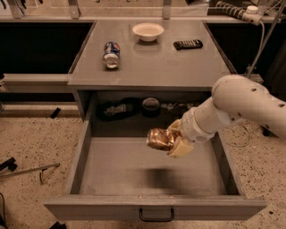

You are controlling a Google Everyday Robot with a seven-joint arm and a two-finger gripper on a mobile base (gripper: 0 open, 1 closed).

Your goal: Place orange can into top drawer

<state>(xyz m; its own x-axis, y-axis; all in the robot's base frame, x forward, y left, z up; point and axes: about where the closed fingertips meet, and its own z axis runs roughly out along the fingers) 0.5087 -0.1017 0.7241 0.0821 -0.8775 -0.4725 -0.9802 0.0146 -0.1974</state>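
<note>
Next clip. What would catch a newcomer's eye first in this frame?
The shiny orange can, gripped in the robot's hand, hangs above the middle of the open top drawer, casting a shadow on its floor. On the cabinet top behind lie a blue can on its side, a white bowl and a black remote.

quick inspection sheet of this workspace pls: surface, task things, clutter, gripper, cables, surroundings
surface: grey metal cabinet top, carrying three loose items.
job's things: dented shiny golden-orange drink can held above the open wide grey top drawer, not yet set down.
clutter: blue, red and white can on its side, white bowl, black remote; dark items behind the drawer, unclear.
gripper: two-finger gripper over the drawer's right half, shut on the can.
cables: white plug with cable running down at right.
surroundings: speckled floor; thin tool lying at left.
</note>
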